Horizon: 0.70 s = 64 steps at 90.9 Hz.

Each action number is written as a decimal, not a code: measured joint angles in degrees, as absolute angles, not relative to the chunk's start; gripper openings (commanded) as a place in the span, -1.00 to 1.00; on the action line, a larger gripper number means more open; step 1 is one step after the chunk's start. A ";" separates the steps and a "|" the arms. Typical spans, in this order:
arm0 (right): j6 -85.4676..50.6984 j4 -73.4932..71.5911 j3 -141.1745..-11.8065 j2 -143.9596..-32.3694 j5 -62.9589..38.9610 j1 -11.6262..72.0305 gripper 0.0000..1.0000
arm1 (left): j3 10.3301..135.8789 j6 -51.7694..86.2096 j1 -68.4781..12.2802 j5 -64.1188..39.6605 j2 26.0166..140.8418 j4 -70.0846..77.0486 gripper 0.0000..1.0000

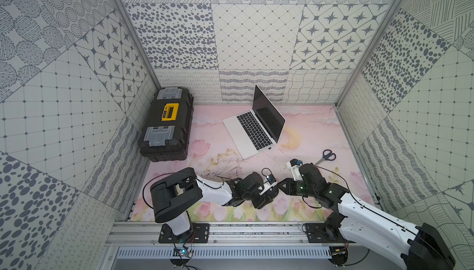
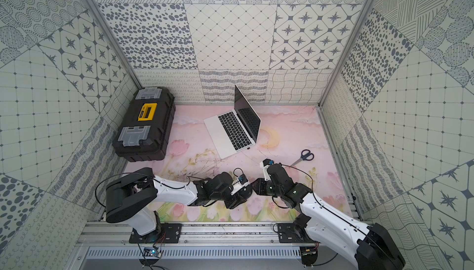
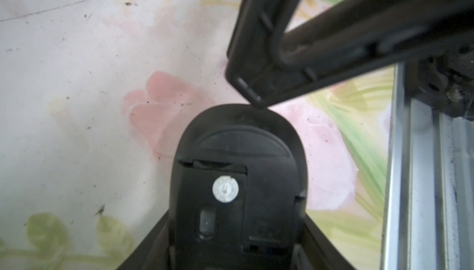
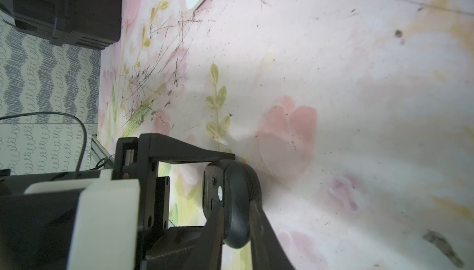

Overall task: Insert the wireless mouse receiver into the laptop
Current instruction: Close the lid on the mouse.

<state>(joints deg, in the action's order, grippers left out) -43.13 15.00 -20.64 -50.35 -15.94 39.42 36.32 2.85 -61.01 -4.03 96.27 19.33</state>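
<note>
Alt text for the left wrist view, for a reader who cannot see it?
A black mouse, underside facing the camera, is held in the left gripper. The right gripper touches the mouse's far rim with its tips. Behind lies a pink floral mat, with a metal rail alongside.

Nothing legible. Yellow label [image 1: 169, 111] on toolbox [image 1: 179, 130], 10 o'clock: unreadable. The laptop [image 1: 252, 131] keycaps, 12 o'clock: too small. Silver sticker [image 3: 225, 188] on mouse [image 3: 269, 191]: blurred.

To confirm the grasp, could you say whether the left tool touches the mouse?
Touching: in the left wrist view, the left tool clamps the mouse between its fingers.
</note>
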 measured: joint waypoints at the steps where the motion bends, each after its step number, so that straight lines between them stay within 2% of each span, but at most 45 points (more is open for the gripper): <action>1: -43.24 15.03 -20.64 -50.41 -15.97 39.46 -0.70 | 36.32 2.85 -61.01 -4.01 96.29 19.33 -0.73; 13: -43.20 14.79 -20.64 -51.77 -16.58 40.10 -0.79 | 36.32 2.85 -61.01 -4.03 96.42 19.51 -0.77; 35: -43.44 10.28 -20.64 -55.24 -17.34 41.39 -0.76 | 36.36 2.79 -61.01 -4.08 96.71 19.68 -0.89; 48: -44.56 9.76 -20.34 -53.84 -17.54 42.09 -0.39 | 36.53 2.87 -61.01 -4.25 96.99 20.23 -0.99; 64: -44.36 11.81 -19.03 -46.72 -16.32 40.49 0.27 | 36.25 5.30 -60.69 -4.91 94.74 18.48 -1.00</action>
